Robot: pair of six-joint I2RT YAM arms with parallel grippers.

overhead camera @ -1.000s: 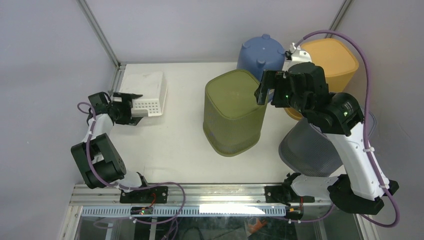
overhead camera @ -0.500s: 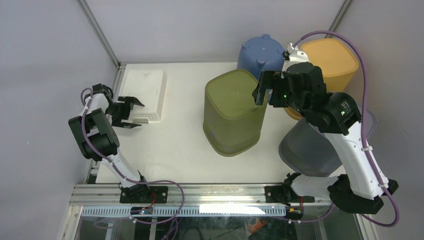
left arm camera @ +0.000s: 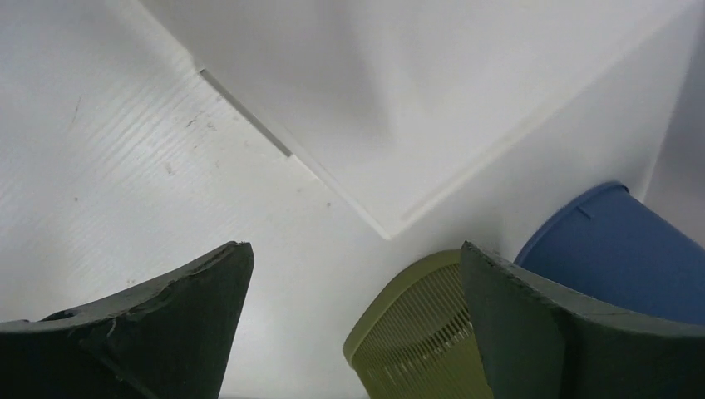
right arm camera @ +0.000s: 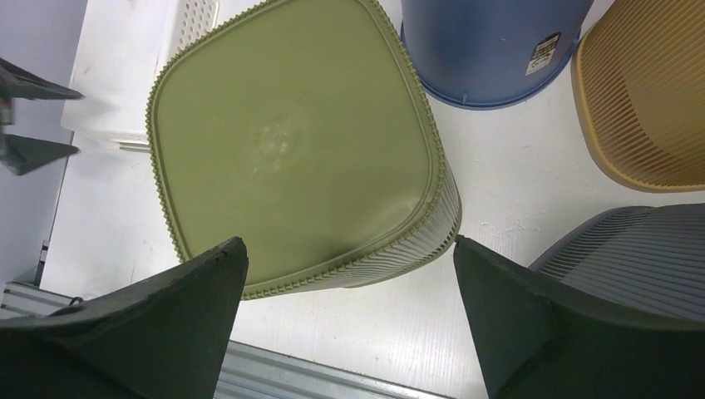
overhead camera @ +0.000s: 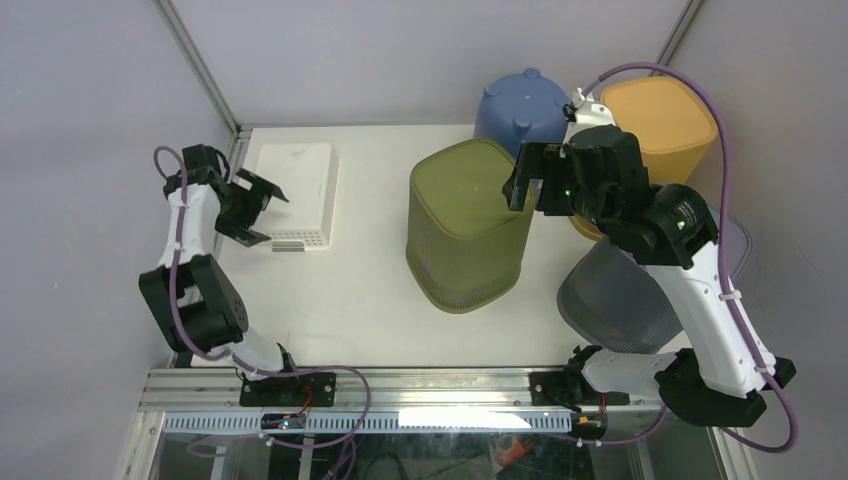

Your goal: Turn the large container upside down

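Observation:
The large olive-green ribbed container (overhead camera: 465, 225) stands in the middle of the table with its closed base facing up. The right wrist view looks down on that base (right arm camera: 291, 150), and the left wrist view catches a corner of the container (left arm camera: 424, 341). My right gripper (overhead camera: 530, 185) hangs open and empty above the container's right edge (right arm camera: 349, 241), apart from it. My left gripper (overhead camera: 262, 212) is open and empty at the far left, beside the white basket (overhead camera: 295, 180), its fingers pointing mostly down.
A blue bin (overhead camera: 520, 105) and an orange basket (overhead camera: 665, 115) stand at the back right. A grey basket (overhead camera: 620, 295) lies by the right arm. The white basket (left arm camera: 399, 83) lies flat at the back left. The cell's frame posts stand at the back corners.
My left arm has turned its hand almost on the spot; its open gripper has come off the white basket, which now lies flat. My right gripper has barely moved above the olive container.

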